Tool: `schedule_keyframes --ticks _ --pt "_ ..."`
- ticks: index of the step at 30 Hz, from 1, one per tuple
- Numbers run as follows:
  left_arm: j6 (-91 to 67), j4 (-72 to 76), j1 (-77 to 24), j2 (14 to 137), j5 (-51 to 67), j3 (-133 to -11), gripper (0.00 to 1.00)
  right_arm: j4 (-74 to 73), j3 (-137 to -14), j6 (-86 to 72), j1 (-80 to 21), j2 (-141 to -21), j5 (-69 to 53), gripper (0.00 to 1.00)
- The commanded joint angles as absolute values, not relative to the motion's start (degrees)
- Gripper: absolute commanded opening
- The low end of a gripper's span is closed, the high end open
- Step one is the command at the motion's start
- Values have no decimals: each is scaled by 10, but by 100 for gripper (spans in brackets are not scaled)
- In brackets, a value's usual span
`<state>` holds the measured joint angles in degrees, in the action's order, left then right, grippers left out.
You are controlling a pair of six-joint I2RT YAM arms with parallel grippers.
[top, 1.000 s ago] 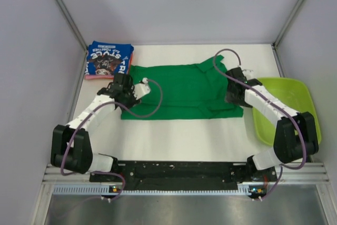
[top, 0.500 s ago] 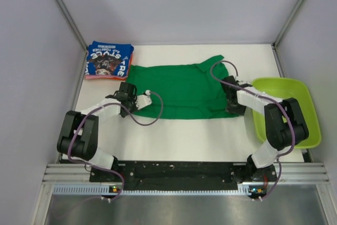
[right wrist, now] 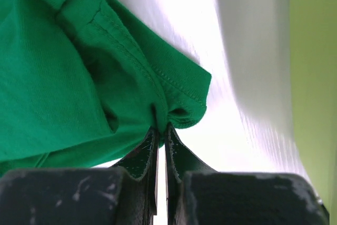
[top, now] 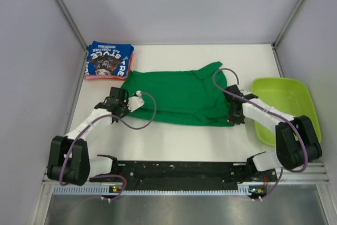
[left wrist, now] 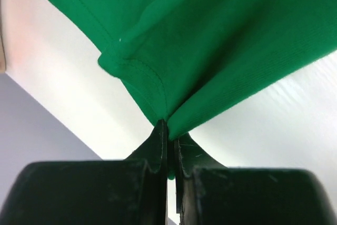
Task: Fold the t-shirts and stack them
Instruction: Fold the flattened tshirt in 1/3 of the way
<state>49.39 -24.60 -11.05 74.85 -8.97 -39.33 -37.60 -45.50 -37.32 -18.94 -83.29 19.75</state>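
Observation:
The bright green t-shirt (top: 179, 96) lies spread across the middle of the white table, one sleeve pointing toward the back right. My left gripper (top: 125, 107) is at its near left corner, and the left wrist view shows it (left wrist: 168, 130) shut on a pinch of green cloth (left wrist: 221, 40). At the near right corner my right gripper (top: 231, 116) is likewise shut on the hem, seen close up (right wrist: 161, 127) with green fabric (right wrist: 63, 77) bunched above the tips. The blue t-shirt (top: 108, 59) sits folded on the orange-pink one (top: 95, 77) at the back left.
A lime-green plastic tub (top: 287, 106) stands at the right edge, close beside my right arm, and its wall (right wrist: 316, 77) fills the right of the right wrist view. Grey walls enclose the table (top: 179, 140) on three sides.
Both grippers have gone from open to shut on the green t-shirt's near corners. The shirt's near edge has shifted slightly toward the arms and now slants.

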Motion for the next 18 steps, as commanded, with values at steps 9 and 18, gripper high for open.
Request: schedule_keyframes --ticks 9,18 --pt "452 -434 -97 572 -193 -280 0 -537 -389 -490 -318 -711 115 0" --pt "472 -436 -97 577 -210 -290 48 -598 -376 -520 -369 -655 54 20"
